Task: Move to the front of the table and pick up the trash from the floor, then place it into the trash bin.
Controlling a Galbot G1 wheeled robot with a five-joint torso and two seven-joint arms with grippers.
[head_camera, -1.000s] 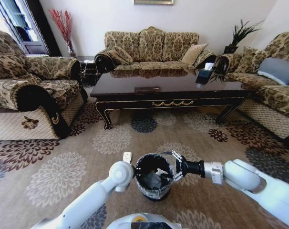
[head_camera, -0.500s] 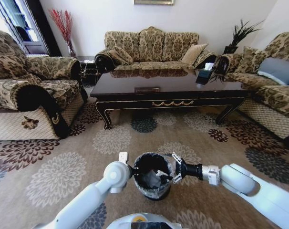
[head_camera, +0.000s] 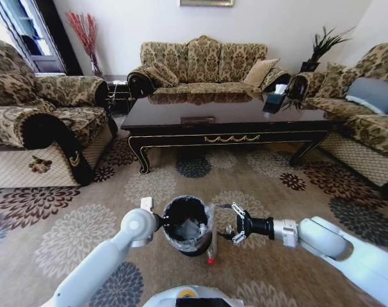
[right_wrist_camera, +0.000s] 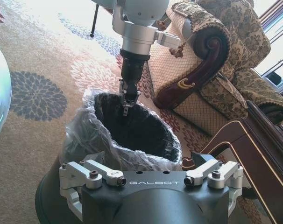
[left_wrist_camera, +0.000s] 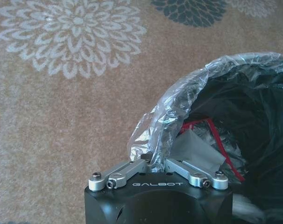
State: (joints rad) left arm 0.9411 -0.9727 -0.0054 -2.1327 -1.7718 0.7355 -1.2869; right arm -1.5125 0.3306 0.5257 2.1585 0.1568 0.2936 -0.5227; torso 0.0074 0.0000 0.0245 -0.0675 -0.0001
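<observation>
The left pincer [head_camera: 161, 223] is closed on the liner rim of the trash bin [head_camera: 185, 238], probably to steady it. The right pincer [head_camera: 230, 225] hangs open and empty beside the bin. A bottle [head_camera: 211, 246] lies on the carpet, apparently touching the bin.

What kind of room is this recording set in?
Most likely a home living room: patterned sofas surround a dark coffee table on a floral carpet, with a small lined trash bin in front.
</observation>
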